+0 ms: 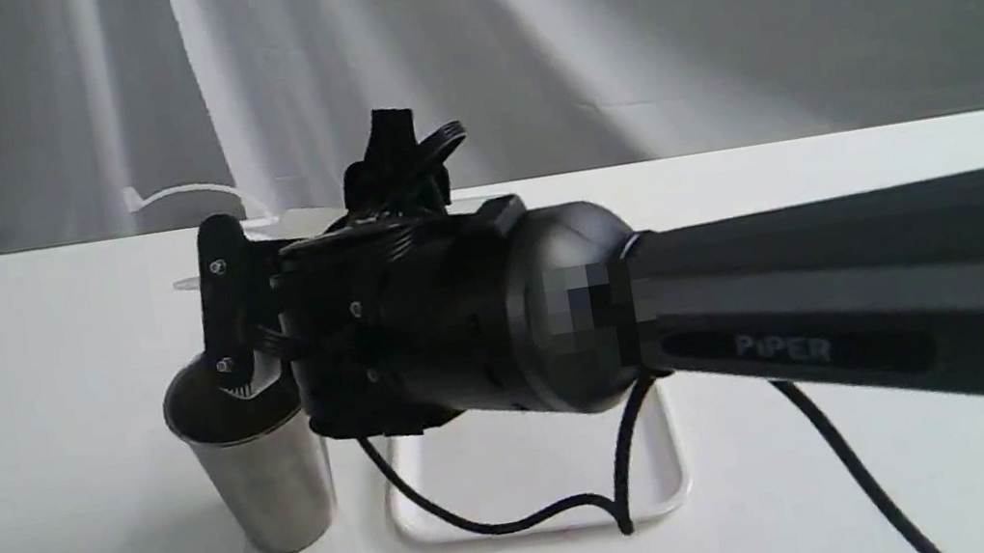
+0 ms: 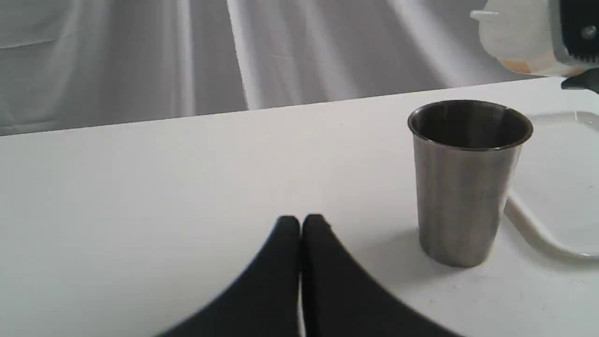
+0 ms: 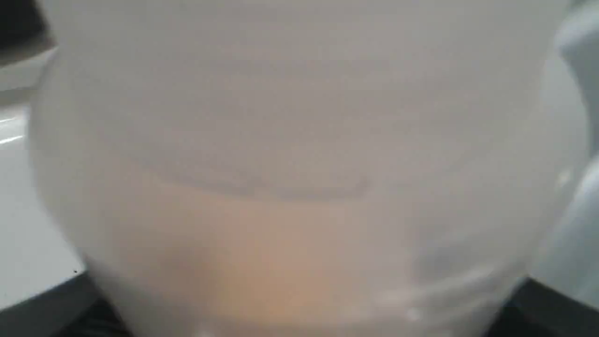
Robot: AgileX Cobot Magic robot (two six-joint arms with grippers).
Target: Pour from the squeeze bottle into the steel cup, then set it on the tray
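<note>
My right pincer (image 1: 253, 341) is clamped on the squeeze bottle (image 2: 514, 42), which I hold in the air just above the steel cup (image 1: 259, 467) and on the tray's side of it, tipped well over so that its nozzle (image 2: 478, 14) points sideways and not up. The amber liquid (image 3: 281, 271) lies pooled along the low side of the bottle's body. I see no stream leaving the nozzle, and the cup's inside is dark and shiny in both views that show it, so I cannot tell whether anything has gone in. I judge myself to be in the pouring step, either about to begin it or at its very start. The cup stands upright on the table (image 1: 37, 432), just beside the tray (image 1: 668, 475) but apart from its rim. My left pincer (image 2: 300, 223) is closed on nothing, fingertips together, well up over the table away from the cup and taking no part. Getting the nozzle over the cup's mouth and tipped down enough for liquid to run is what I reckon is left of the pour. After that the whole second half remains: the bottle is not yet on the tray
</note>
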